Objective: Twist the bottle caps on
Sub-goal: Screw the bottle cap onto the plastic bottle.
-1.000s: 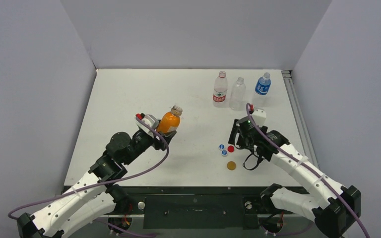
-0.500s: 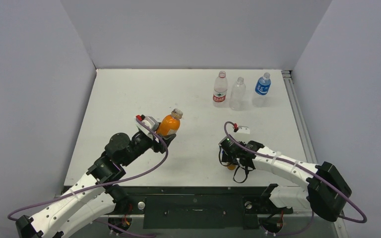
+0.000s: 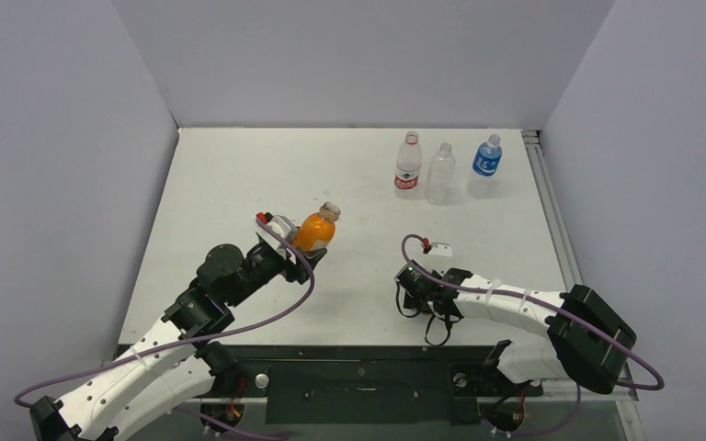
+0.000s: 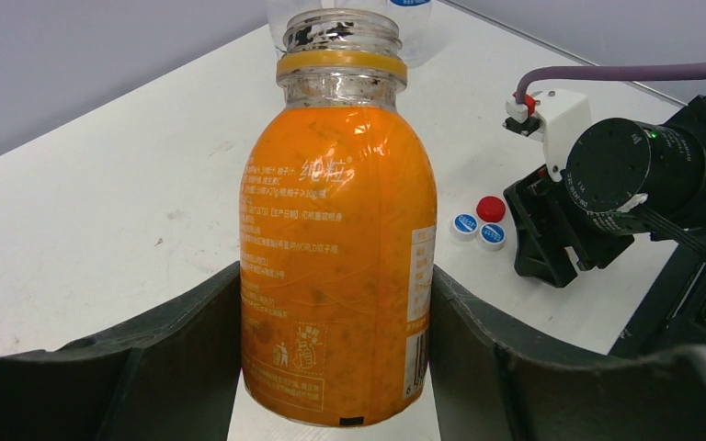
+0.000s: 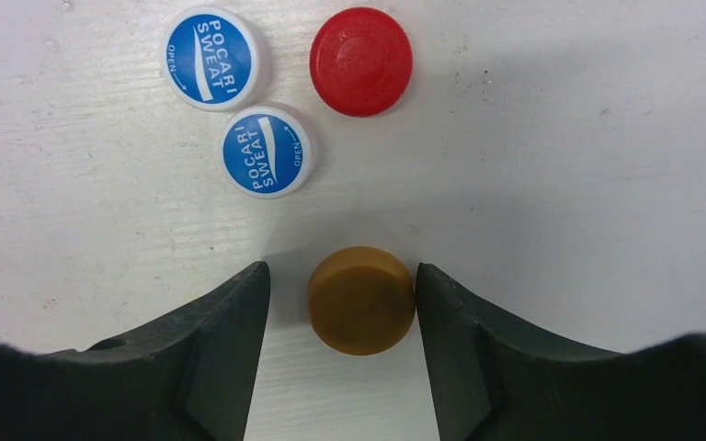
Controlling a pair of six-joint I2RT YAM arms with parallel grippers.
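My left gripper [image 3: 300, 246] is shut on an open orange juice bottle [image 3: 313, 229] and holds it upright well above the table; in the left wrist view the bottle [image 4: 335, 239] fills the gap between both fingers. My right gripper [image 5: 342, 303] is open and low over the table, with the orange-gold cap [image 5: 361, 299] between its fingers, touching the right one. A red cap [image 5: 361, 62] and two blue-and-white caps [image 5: 212, 59] [image 5: 267, 151] lie just beyond it. In the top view the right gripper [image 3: 420, 287] hides the caps.
Three uncapped bottles stand at the back right: a red-labelled one [image 3: 408, 165], a clear one [image 3: 439, 173] and a blue-labelled one [image 3: 485, 162]. Grey walls enclose the table; a metal rail [image 3: 544, 184] runs along its right edge.
My right arm has swung towards the near edge and come down over the caps, so the orange-gold cap now sits between its open fingers. The left arm has barely moved.
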